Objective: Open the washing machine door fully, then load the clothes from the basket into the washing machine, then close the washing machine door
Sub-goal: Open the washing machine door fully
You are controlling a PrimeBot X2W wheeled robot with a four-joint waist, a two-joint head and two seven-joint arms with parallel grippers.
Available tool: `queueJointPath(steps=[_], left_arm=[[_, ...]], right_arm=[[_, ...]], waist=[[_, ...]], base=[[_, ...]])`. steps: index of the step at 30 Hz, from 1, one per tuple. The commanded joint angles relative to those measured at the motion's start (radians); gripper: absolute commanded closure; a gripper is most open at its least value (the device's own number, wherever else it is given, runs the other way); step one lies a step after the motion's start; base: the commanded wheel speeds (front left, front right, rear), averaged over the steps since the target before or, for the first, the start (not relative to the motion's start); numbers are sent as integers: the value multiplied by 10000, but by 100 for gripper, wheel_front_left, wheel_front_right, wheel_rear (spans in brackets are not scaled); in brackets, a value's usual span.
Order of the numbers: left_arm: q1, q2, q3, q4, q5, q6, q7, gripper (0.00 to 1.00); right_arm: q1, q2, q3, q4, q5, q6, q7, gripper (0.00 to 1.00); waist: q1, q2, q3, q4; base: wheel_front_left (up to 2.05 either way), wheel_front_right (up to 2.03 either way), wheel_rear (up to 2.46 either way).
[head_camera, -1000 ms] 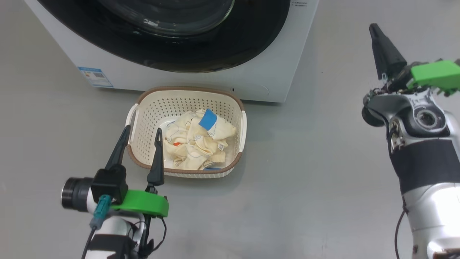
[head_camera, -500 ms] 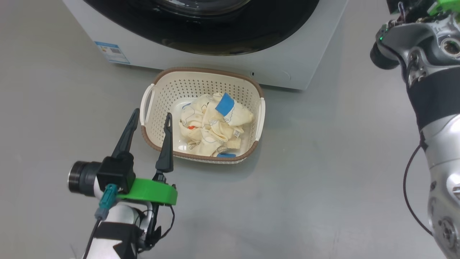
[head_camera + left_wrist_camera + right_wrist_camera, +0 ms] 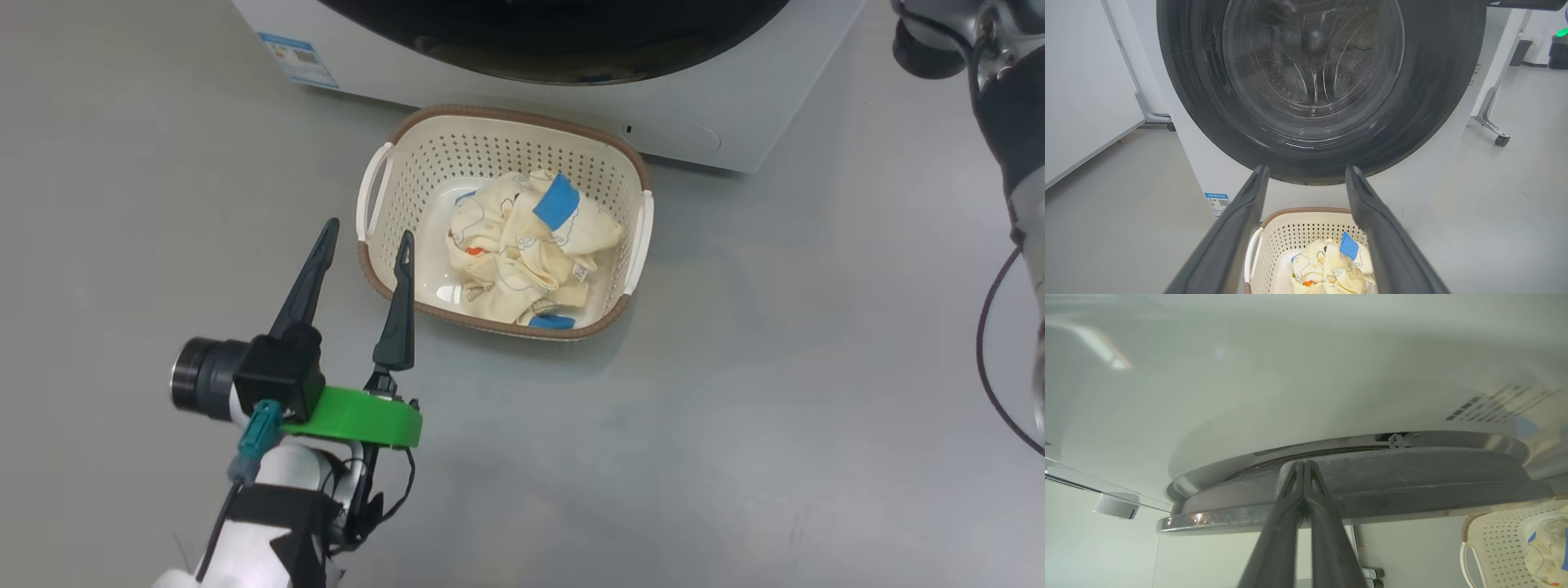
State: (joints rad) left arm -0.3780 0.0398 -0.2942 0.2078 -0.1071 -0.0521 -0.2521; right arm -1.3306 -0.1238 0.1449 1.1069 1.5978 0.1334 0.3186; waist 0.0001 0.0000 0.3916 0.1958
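L gripper is hovering w/ jaws wide apart, gripping nothing. One finger is showing over the basket's near-left rim, the other outside it. The clothes are lying bundled in the basket, which is sitting on the floor just in front of the washing machine. R gripper – jaws pressed together – is pointing at the edge of the washing machine door, which is slightly ajar.

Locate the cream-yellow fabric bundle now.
Head view, centre: the cream-yellow fabric bundle lies inside the perforated cream plastic basket, before the white washing machine.
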Motion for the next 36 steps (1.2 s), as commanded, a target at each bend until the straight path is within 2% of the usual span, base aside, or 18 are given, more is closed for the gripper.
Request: queueJointPath(steps=[1, 17, 28, 36], left_arm=[[-275, 118, 287, -384, -30, 51, -97, 0], [-504, 106, -41, -478, -220, 217, -97, 0], [-527, 105, 62, -533, -259, 319, -97, 0], [-430, 105, 187, -549, -210, 299, -97, 0]], right_arm=[[-578, 118, 93, -215, -77, -27, 63, 100], [-2175, 248, 553, 1617, -584, -27, 450, 100], [-2028, 465, 943, 1689, -811, -27, 1326, 100], [-1331, 617, 1051, 910, -609, -27, 2261, 100]], waist=[[-1, 0, 116, 117], [-1, 0, 620, 489], [-1, 0, 715, 308], [-1, 0, 553, 103]], base=[[0, 0, 0], [0, 0, 0], [0, 0, 0], [0, 0, 0]])
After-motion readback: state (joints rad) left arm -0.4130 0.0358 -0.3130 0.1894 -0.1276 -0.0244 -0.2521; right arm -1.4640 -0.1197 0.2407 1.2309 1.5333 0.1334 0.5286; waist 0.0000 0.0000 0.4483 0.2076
